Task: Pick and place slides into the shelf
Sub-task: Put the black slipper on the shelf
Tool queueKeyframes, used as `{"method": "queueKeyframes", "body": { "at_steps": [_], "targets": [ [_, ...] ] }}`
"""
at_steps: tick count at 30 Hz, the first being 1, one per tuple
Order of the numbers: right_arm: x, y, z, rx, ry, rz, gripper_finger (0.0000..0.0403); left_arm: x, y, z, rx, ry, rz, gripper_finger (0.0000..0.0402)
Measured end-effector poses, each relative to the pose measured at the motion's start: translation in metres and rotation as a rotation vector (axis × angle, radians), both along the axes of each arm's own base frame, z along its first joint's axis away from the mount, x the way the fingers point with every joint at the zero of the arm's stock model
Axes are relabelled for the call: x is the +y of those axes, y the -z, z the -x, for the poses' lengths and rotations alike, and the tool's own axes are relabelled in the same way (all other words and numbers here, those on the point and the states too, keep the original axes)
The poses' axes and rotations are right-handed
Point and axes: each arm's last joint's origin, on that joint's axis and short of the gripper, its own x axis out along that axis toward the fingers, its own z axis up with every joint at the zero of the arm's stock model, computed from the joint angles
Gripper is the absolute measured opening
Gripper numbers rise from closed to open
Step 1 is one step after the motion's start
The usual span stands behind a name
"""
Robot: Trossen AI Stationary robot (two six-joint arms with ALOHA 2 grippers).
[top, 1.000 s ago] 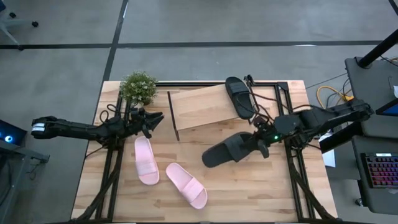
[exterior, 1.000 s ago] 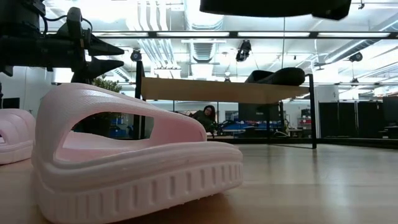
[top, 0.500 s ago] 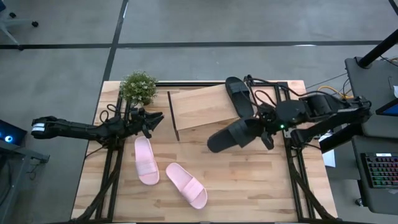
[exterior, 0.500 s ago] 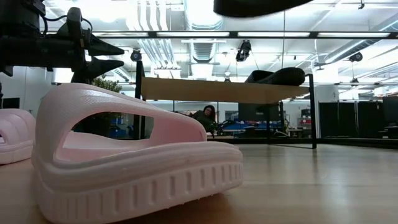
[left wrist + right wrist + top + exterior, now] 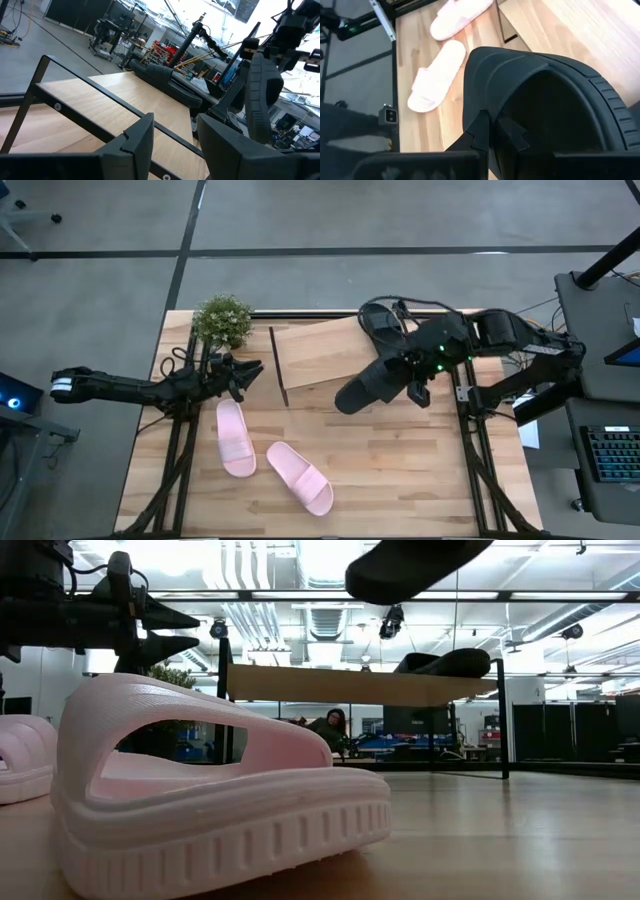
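My right gripper (image 5: pixel 412 378) is shut on a black slide (image 5: pixel 375 385) and holds it in the air over the near right corner of the shelf (image 5: pixel 320 352), a slanted light wood board on a black rod frame. The held slide also shows high up in the low view (image 5: pixel 415 565). The other black slide (image 5: pixel 385 335) lies sole-down on the shelf's right end. Two pale pink slides (image 5: pixel 235 437) (image 5: pixel 300 477) lie on the table's near left part. My left gripper (image 5: pixel 252 370) hovers open just left of the shelf. My right gripper pinches the black slide's wide strap at its edge (image 5: pixel 492 107) between the two fingers (image 5: pixel 480 131); whether one finger reaches under the strap is hidden. The slide is lifted clear, tilted, and stretches from the fingers toward the table's left.
A small potted plant (image 5: pixel 222 320) stands at the table's far left corner, behind my left gripper. Cables run along the right side of the black table frame (image 5: pixel 470 440). Bare tabletop (image 5: pixel 400 470) lies near and right of the pink slides.
My right gripper has carried the black slide toward the table's far edge, from over the bare tabletop up to the shelf's near right corner. The slide has tipped, one end now higher than the other. The left arm has kept still.
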Motion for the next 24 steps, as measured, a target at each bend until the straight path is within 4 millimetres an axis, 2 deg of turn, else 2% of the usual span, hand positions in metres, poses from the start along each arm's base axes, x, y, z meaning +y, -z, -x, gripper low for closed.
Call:
{"method": "queueKeyframes", "body": {
  "at_steps": [14,24],
  "targets": [
    [-0.043,-0.035,-0.021,0.125,-0.135,0.104,0.0009,0.000,0.000,0.000,-0.001,0.000,0.002,0.0136],
    [-0.073,-0.047,-0.031,0.066,-0.139,0.150,0.0009,0.000,0.000,0.000,-0.002,0.001,0.002,0.0136]
  ]
}}
